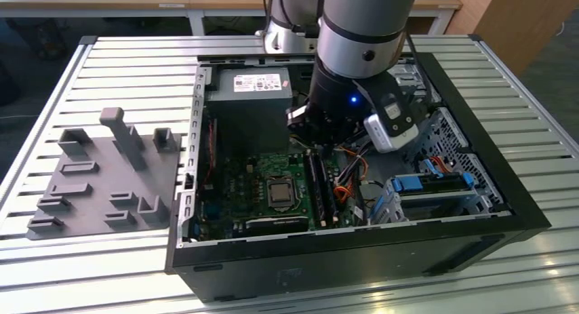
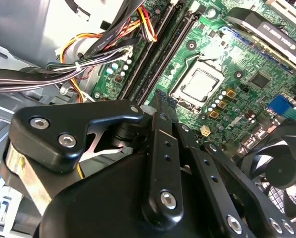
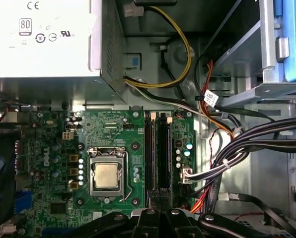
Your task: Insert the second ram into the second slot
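One end effector, grip state indeterminate, above two RAM slots; one CPU socket; one power supply, label illegible.

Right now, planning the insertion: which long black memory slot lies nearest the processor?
The slot right beside the processor socket. The other slot lies on its far side, next to the cables.
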